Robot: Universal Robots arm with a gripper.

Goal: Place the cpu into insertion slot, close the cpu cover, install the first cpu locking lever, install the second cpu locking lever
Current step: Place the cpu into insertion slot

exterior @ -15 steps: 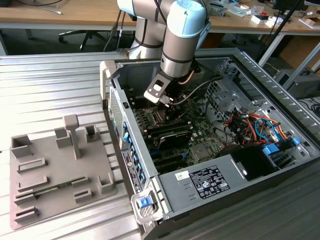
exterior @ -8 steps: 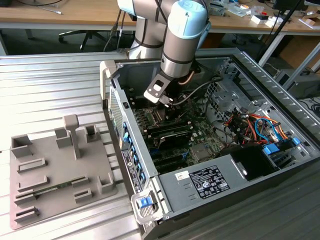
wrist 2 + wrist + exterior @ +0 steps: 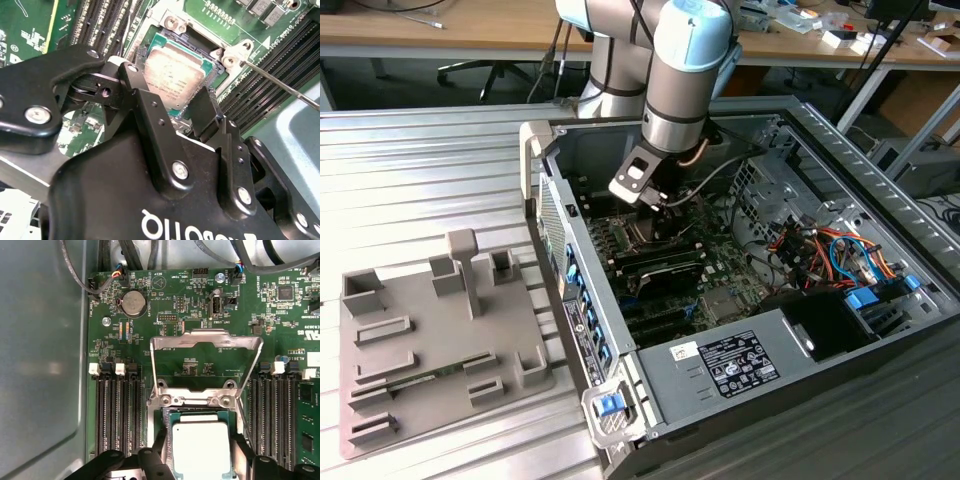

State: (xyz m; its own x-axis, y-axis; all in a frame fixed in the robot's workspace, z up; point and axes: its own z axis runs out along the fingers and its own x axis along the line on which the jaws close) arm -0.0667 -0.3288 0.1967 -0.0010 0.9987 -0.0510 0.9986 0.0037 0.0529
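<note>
**Hand and cpu.** The hand lies nearest the wrist cameras. Its two black fingers stand part open around the cpu and do not yet grip it. The cpu, grey metal top upward, lies flat over the insertion slot. The slot's fine contact grid shows at the chip's corners in the second wrist view. Whether the chip is fully seated cannot be told.

**Socket surroundings.** On the side of the slot away from the hand, the cpu cover is swung open on its hinge. It is a silver frame, and green board shows through its open middle. A locking lever, a thin bare rod, runs out from one corner of the slot across the neighbouring memory slots. These slots flank the socket on both sides. Past the cover sits a coin cell on the motherboard.

**Setting.** In the exterior view the arm reaches down into the open computer case. The case lies on its side on a ribbed metal desk. Just beside the case, to the exterior view's left, rests a grey fixture tray with raised holders. Farthest back stands a wooden desk.
</note>
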